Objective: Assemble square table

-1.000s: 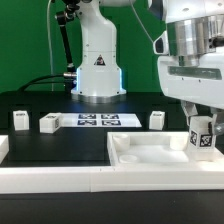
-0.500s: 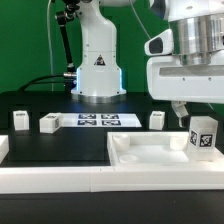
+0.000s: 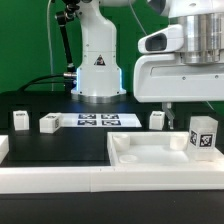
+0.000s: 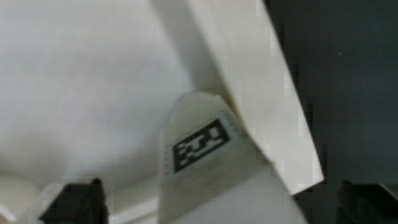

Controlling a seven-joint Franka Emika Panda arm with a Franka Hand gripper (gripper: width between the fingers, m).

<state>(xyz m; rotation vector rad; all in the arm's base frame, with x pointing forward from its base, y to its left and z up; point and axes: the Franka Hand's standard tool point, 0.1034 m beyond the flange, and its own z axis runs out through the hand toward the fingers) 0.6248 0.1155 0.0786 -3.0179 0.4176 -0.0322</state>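
Claw (image 4: 219, 203) released, wide above upright leg (image 3: 203, 137) on square tabletop (image 3: 150, 158); three spare legs (image 3: 19, 119) (image 3: 49, 123) (image 3: 157, 119), marker board (image 3: 97, 120) behind.

The arm (image 3: 98, 40) is glossy white with rounded shells, a black triangular mark (image 3: 98, 62) on its base, blue light glowing low at its sides, black cables (image 3: 59, 45) beside it, and a grey metal collar (image 3: 196, 38) above the boxy white gripper (image 4: 217, 205) with dark jaws.
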